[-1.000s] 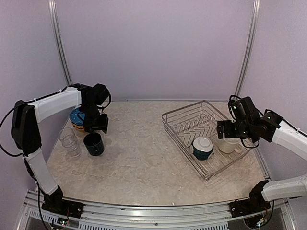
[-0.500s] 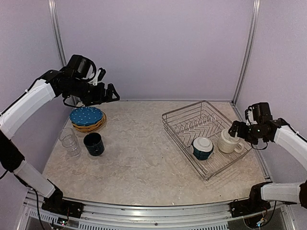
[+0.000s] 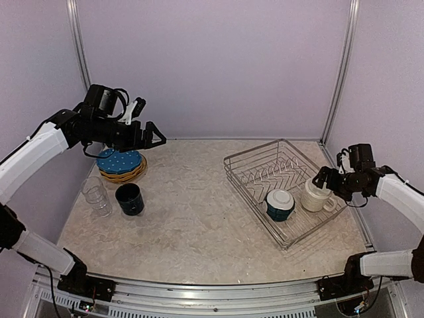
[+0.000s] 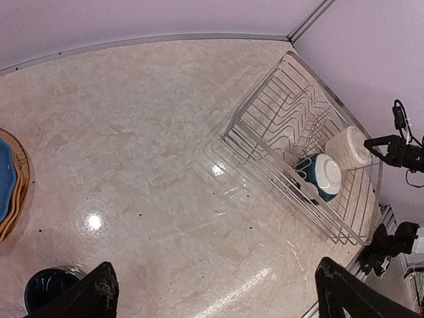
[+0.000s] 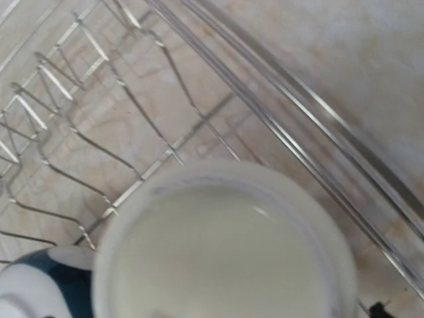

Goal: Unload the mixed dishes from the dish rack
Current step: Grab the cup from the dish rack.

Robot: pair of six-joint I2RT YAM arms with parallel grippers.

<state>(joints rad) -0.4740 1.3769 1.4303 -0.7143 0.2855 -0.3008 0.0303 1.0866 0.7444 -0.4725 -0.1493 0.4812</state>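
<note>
- The left fingers (image 4: 93,295) are spread wide and empty, raised above the desk (image 3: 192,212) near the blue plate (image 3: 119,159).
- The right fingers (image 3: 326,179) are spread at the cream mug (image 3: 315,197) rim; I cannot tell whether they touch it.
- The cream mug and teal bowl (image 3: 280,203) sit side by side in the rack (image 3: 255,205).
- The blue plate on the orange plates (image 3: 126,175), the navy mug (image 3: 130,198) and a glass (image 3: 97,196) stand on the desk, left.

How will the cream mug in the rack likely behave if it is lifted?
The cream mug looks glazed, so probably rigid but slippery. It stands on thin wires of the dish rack, so a sideways push may tip it. Likely ceramic, so fragile if dropped.
</note>
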